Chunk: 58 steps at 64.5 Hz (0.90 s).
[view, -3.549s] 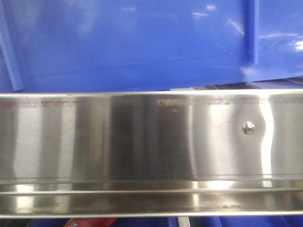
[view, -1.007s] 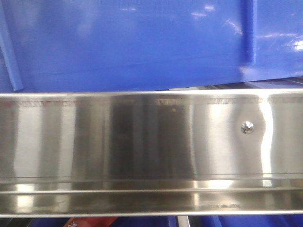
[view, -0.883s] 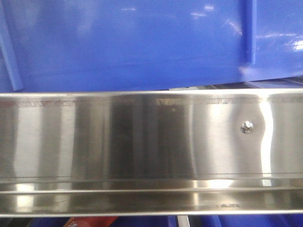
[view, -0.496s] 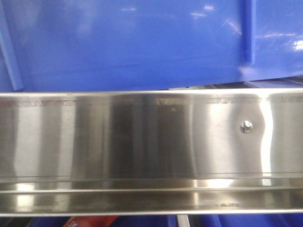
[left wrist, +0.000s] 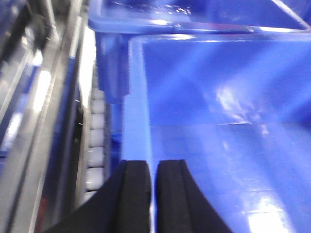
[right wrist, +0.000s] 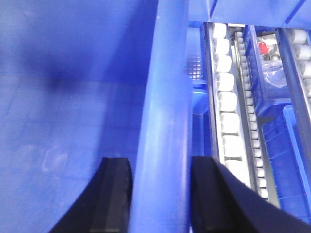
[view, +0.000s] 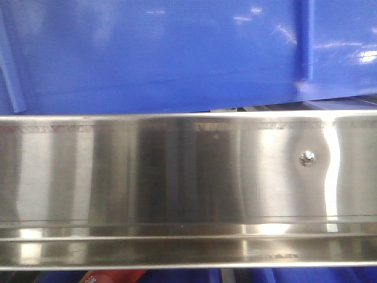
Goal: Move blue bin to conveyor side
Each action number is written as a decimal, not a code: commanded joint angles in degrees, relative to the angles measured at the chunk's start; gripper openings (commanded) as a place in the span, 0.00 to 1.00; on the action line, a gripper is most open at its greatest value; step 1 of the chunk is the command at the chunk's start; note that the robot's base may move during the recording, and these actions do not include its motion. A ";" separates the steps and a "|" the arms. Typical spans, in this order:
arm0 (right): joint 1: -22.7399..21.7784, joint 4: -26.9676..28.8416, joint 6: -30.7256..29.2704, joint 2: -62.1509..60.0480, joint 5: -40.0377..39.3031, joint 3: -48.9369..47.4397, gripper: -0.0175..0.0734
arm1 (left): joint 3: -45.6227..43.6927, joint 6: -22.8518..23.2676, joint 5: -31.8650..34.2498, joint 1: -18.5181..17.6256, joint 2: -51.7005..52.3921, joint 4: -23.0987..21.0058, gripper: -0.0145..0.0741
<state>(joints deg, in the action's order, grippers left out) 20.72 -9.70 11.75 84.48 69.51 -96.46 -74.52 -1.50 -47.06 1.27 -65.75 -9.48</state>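
The blue bin (view: 177,53) fills the top of the front view as a glossy ribbed wall. In the left wrist view I look into its empty inside (left wrist: 218,121). My left gripper (left wrist: 153,162) is shut on the bin's left wall, with the black fingers (left wrist: 136,194) almost together just under the rim. In the right wrist view my right gripper (right wrist: 160,162) clamps the thick right rim (right wrist: 167,97), one finger inside the bin and one outside. The conveyor side is in view.
A shiny stainless-steel rail (view: 177,177) with a screw (view: 307,157) runs the full width just below the bin. White roller tracks (left wrist: 97,141) (right wrist: 228,107) flank the bin. Another blue bin (left wrist: 194,14) stands behind it; smaller bins (right wrist: 272,63) hold parts at right.
In the front view the bin's ribs have slid slightly to the left. The steel rail has stayed where it was.
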 commanded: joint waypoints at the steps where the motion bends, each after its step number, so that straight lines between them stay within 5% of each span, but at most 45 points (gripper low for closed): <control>1: -0.04 -0.18 -0.73 -0.49 0.45 0.54 0.11 | -0.42 0.03 3.08 -0.33 -1.28 -0.42 0.33; 21: -0.04 -0.18 -0.73 -0.49 0.45 0.54 0.11 | -0.42 0.03 5.06 -0.33 -7.50 -0.76 0.63; 39: -0.04 -0.18 -0.73 -0.49 0.45 0.54 0.11 | -0.63 0.03 4.04 -0.33 -12.91 -0.88 0.62; 58: -0.04 -0.18 -0.73 -0.49 0.45 0.54 0.11 | -6.60 0.03 -4.21 -0.33 -17.50 -1.47 0.56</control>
<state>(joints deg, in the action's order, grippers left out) 20.72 -9.70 11.75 84.48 69.28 -96.32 -79.28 -1.50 -47.94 1.23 -81.99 -10.53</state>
